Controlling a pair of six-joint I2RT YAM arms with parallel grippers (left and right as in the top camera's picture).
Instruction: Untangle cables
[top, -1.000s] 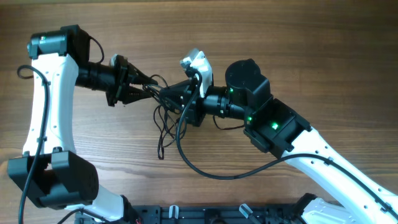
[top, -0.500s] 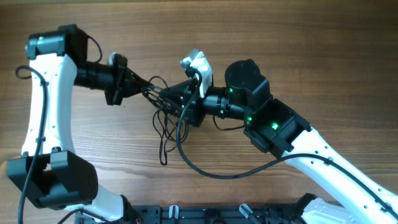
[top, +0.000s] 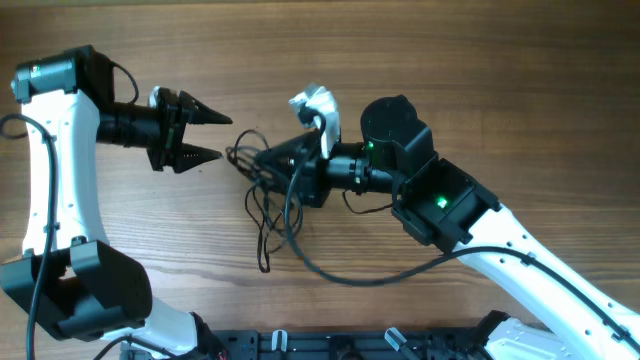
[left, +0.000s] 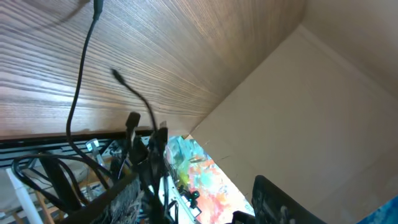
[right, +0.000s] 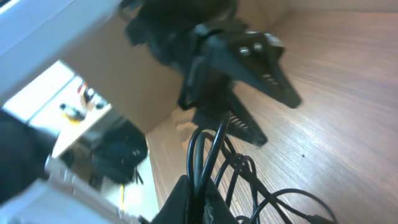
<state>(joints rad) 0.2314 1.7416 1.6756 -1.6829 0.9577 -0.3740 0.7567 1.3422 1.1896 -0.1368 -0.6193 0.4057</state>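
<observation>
The cables (top: 262, 205) are a bunch of thin black cords held up above the wooden table, trailing toward the front. My right gripper (top: 268, 158) is shut on the bunch's upper loops. The right wrist view shows the cords (right: 245, 171) pinched between its jaws (right: 200, 198). My left gripper (top: 208, 135) is open and empty, a short gap to the left of the bunch. It also shows in the right wrist view (right: 249, 59). In the left wrist view, thin cords (left: 78, 93) with a plug end hang ahead of the open jaws (left: 199, 202).
The right arm's thicker black cable (top: 335, 278) loops over the table in front of the bunch. A black rail (top: 330, 345) runs along the front edge. The left arm's base (top: 90, 290) stands at the front left.
My left gripper has let go of the cables, opened, and pulled back to the left. The right gripper stays shut on the bunch, which has shifted slightly.
</observation>
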